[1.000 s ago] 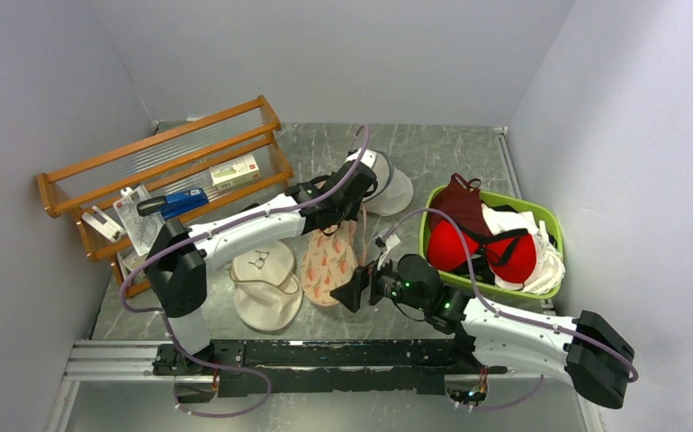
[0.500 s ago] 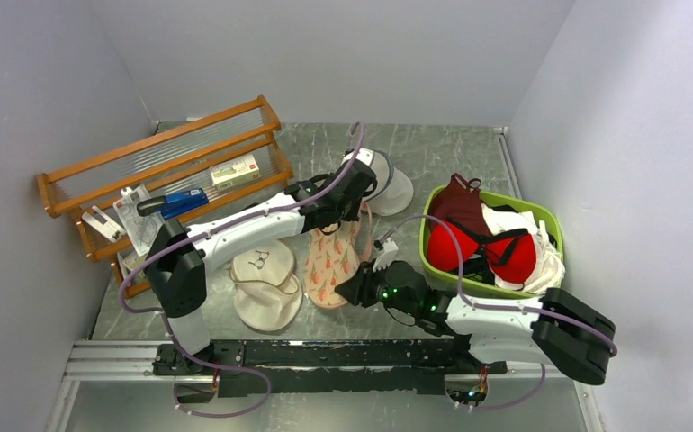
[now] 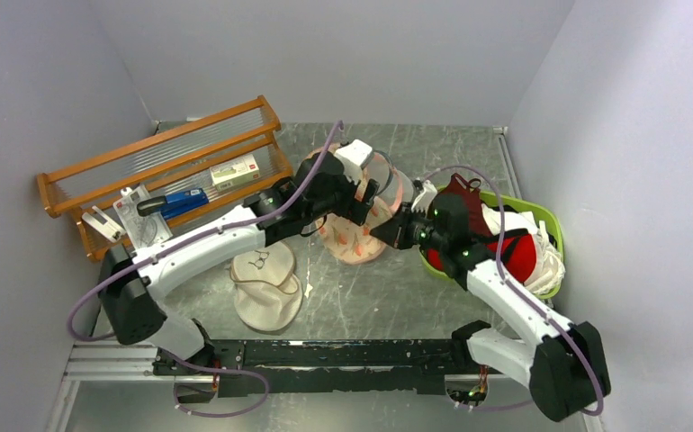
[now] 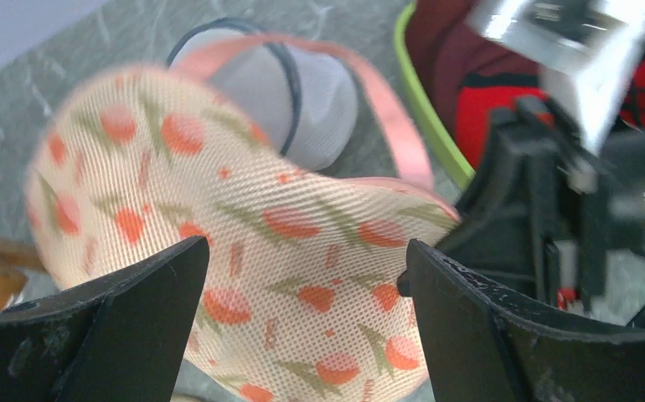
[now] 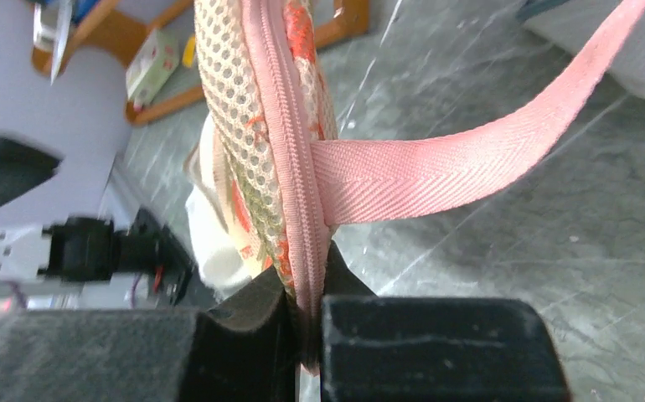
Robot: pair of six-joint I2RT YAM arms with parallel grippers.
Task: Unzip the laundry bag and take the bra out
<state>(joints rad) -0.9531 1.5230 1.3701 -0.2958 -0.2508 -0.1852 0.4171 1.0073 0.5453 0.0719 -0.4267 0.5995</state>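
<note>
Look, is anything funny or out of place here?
The laundry bag is up on its edge instead of lying flat, because the right gripper pinches its zipper rim. The zip looks closed.

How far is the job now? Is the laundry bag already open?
Done: nothing yet; on the laundry bag the zipper rim looks closed. In hand: the right gripper pinches that rim, while the left gripper is open in front of the bag. Left: unzip it and take out the bra, which is not visible.
</note>
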